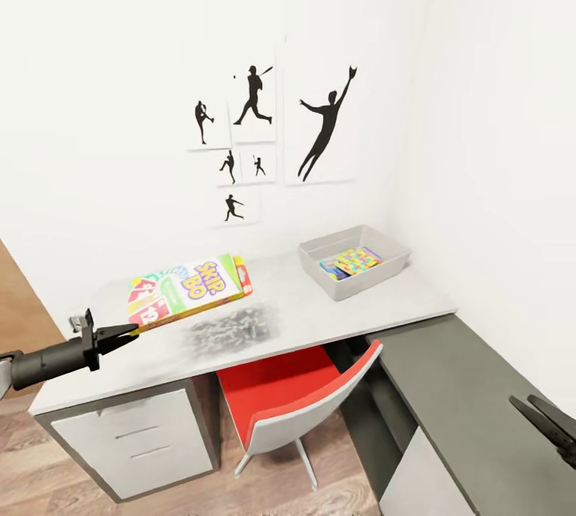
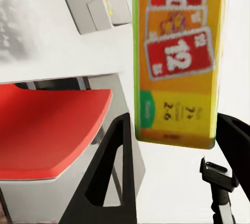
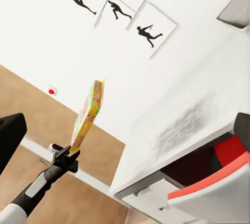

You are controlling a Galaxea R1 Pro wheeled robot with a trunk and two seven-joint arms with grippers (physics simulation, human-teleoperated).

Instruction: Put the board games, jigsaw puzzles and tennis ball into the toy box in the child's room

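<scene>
The Skip-Bo board game (image 1: 188, 288), green, red and white, hangs tilted just above the left part of the table (image 1: 320, 312). My left gripper (image 1: 128, 331) is shut on its near left edge. In the left wrist view the box (image 2: 177, 57) stands between the two black fingers (image 2: 117, 172). The light-grey toy box (image 1: 356, 260) sits at the table's far right end, well to the right of the held box. Inside it lies a multicoloured jigsaw puzzle (image 1: 358, 260) with something blue under one side. My right gripper (image 1: 552, 420) hovers open over the lower dark desk.
A red-seated chair (image 1: 296, 396) is tucked under the table's middle. A grey drawer unit (image 1: 136, 440) stands under its left end. The dark-grey side desk (image 1: 464, 404) runs along the right wall. Black sports pictures (image 1: 320, 128) hang above the table.
</scene>
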